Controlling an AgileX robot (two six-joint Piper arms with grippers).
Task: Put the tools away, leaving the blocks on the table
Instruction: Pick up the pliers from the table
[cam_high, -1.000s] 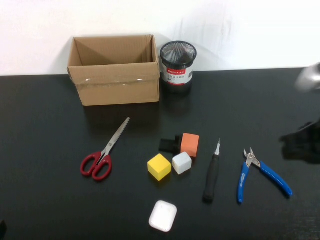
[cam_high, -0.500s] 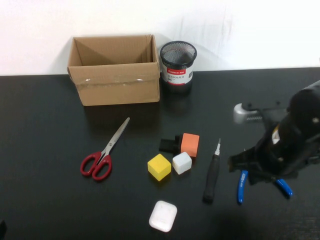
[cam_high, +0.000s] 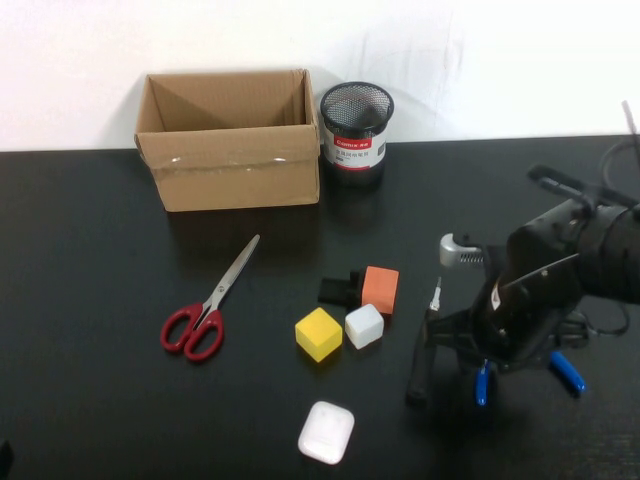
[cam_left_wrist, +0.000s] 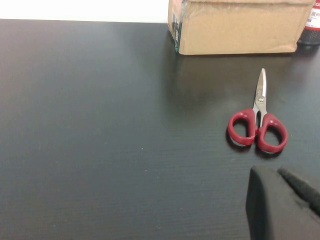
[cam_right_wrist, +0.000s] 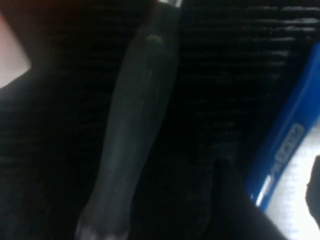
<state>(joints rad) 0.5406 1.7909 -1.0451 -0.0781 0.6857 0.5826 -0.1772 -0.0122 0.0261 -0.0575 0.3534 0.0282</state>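
Note:
The red-handled scissors lie left of centre on the black table. The black screwdriver lies right of the blocks: yellow cube, white cube, orange cuboid and black piece. My right arm hangs low over the blue pliers, hiding their head. My right gripper is open, with one blue handle between its fingers, not clamped. My left gripper is shut and empty, near the front left, short of the scissors.
An open cardboard box stands at the back, with a black mesh cup to its right. A white rounded case lies near the front edge, in front of the blocks.
My right arm has swung in from the right edge and come down over the pliers, its jaws opening. The left arm and all objects have stayed put.

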